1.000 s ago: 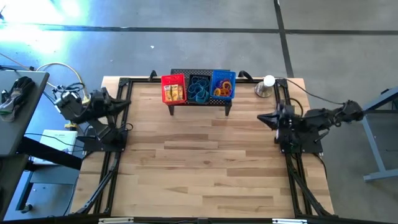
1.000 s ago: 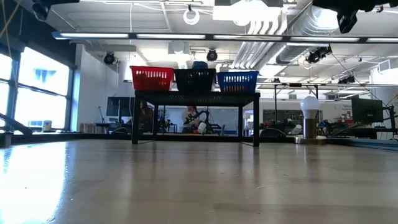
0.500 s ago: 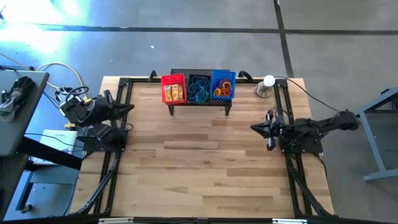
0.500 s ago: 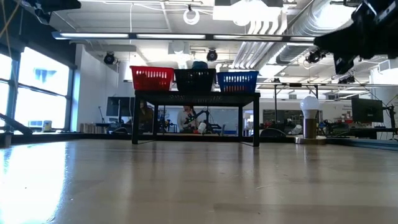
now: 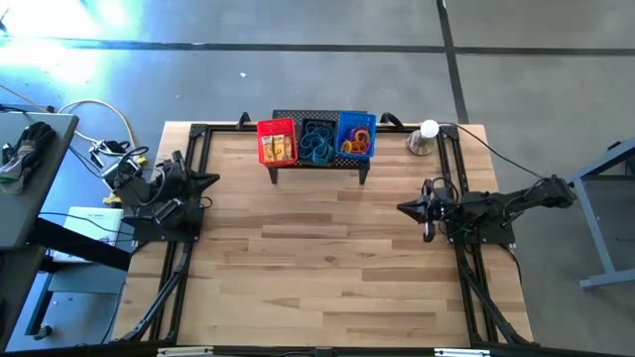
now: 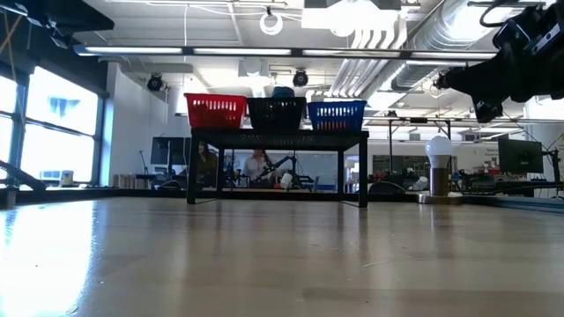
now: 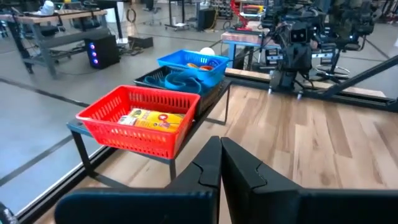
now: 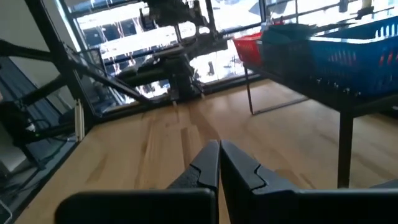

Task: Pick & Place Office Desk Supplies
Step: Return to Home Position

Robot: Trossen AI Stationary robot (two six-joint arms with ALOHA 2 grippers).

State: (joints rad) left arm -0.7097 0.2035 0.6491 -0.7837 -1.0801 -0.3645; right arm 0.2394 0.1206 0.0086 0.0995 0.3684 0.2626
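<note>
Overhead, three bins are seen side by side on a black mesh shelf [image 5: 316, 166] at the far edge of the table [image 5: 317, 258]: a red bin [image 5: 261, 141] holding yellow boxes [image 5: 278, 149], a black bin [image 5: 317, 123] holding teal bands [image 5: 317, 149], and a blue bin [image 5: 357, 117] holding orange rings [image 5: 352, 146]. The left gripper [image 5: 210, 179] is held at the table's left side and the right gripper [image 5: 401, 206] at its right, both well apart from the shelf. At table height the bins are seen in a row atop the shelf, and past each wrist the fingers are seen pressed together with nothing between them.
</note>
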